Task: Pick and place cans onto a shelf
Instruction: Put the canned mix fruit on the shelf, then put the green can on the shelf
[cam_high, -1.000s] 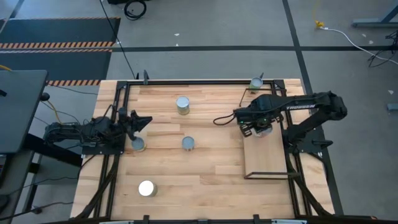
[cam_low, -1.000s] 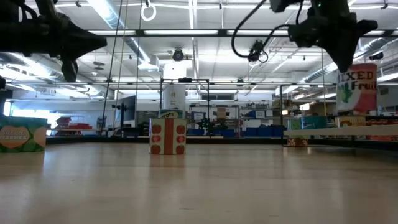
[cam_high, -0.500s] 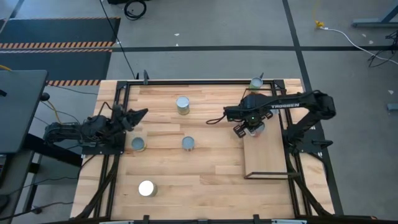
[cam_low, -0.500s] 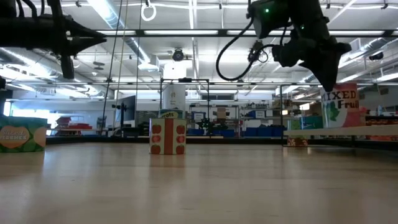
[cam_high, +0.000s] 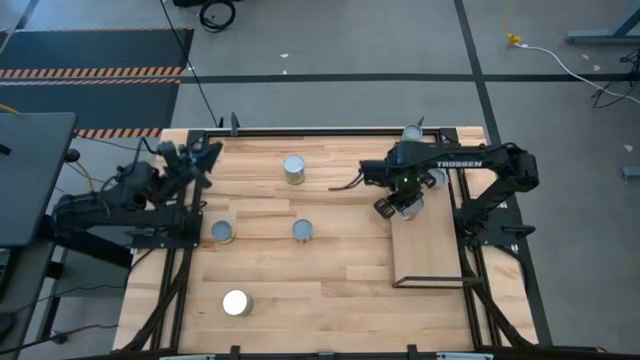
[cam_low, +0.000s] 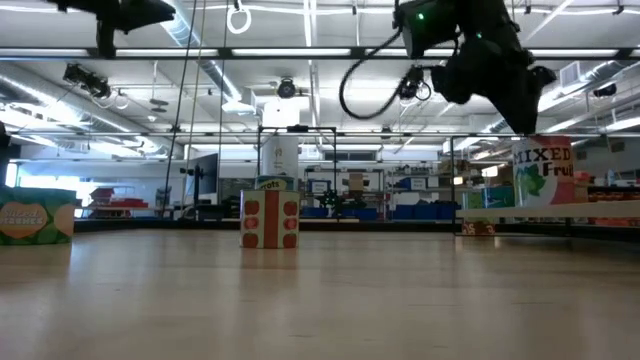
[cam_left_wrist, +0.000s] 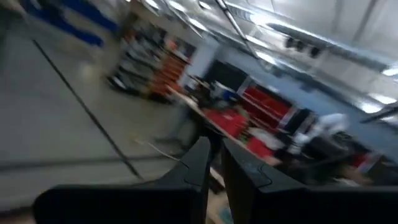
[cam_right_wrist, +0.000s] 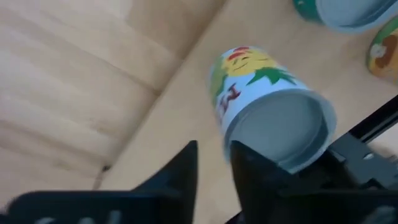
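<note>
My right gripper is at the far end of the shelf, letting go of a white "Mixed Fruit" can, which stands upright at the board's level. Two more cans stand just beyond it. Other cans stand on the tabletop: one far, two in the middle and one near. My left gripper is shut and empty, raised high at the table's far left, pointing out into the room. My right gripper has the can's top rim between its fingers, one finger over the grey top and the other outside the wall. The fingers slant down from the table's left. The can is upright, its bottom at the shelf board; whether it rests there, I cannot tell.
A can stands at the table's far right corner by the black frame. The shelf's near half is bare board. A black frame rail runs close beside the "Mixed Fruit" can.
My right gripper has come down and a little toward the table's left with the can, which was lifted clear and now stands at shelf level. My left gripper has risen from beside the left-hand can, gone toward the far edge and tipped up.
</note>
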